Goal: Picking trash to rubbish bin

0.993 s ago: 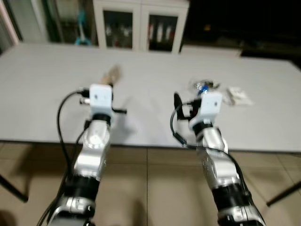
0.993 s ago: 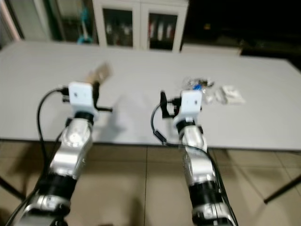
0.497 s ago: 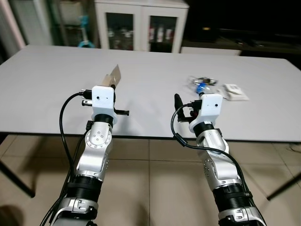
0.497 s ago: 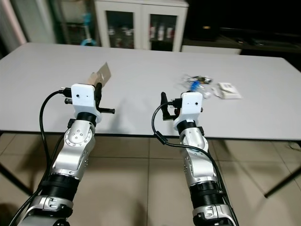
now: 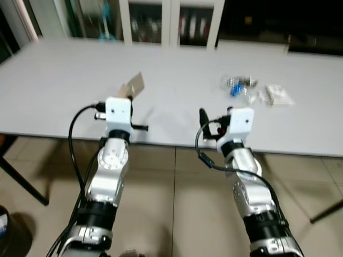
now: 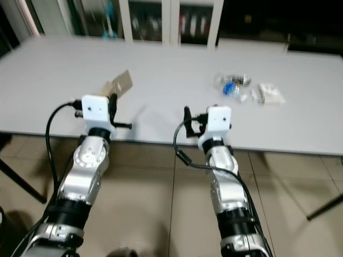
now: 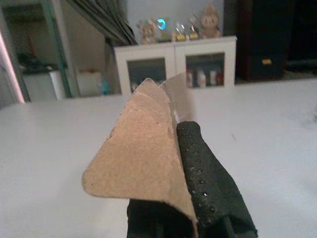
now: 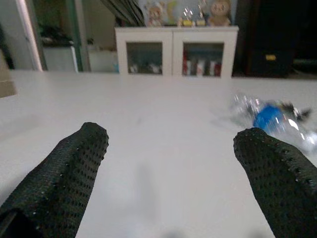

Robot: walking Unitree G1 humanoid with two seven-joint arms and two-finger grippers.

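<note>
Cardboard scrap (image 7: 143, 153), brown and folded, is clamped between the fingers (image 7: 208, 183) of the left gripper (image 7: 171, 213), which holds it raised over the near edge of the white table (image 5: 64, 91). In the head views the scrap (image 5: 133, 85) projects up and away from the left wrist housing. The right gripper (image 8: 171, 168) has its two fingers spread wide apart with nothing between them, and is aimed across the tabletop to the left of a crumpled clear plastic bottle with a blue part (image 8: 272, 119). That bottle (image 5: 238, 85) lies on the table well ahead of the right arm, just beside a small white packet (image 5: 278, 95). Step in hand, as judged from this arrangement: one item of trash is secured and ready for transport, while two items remain on the table. A dark round object (image 5: 6, 227) stands on the tiled floor (image 5: 177, 214) at the robot's left (possibly the rubbish bin; too little of it shows to confirm). The next move calls either for carrying the scrap to the bin and parting the left fingers above its opening, or for advancing the right gripper until the bottle sits between its fingers before closing.
</note>
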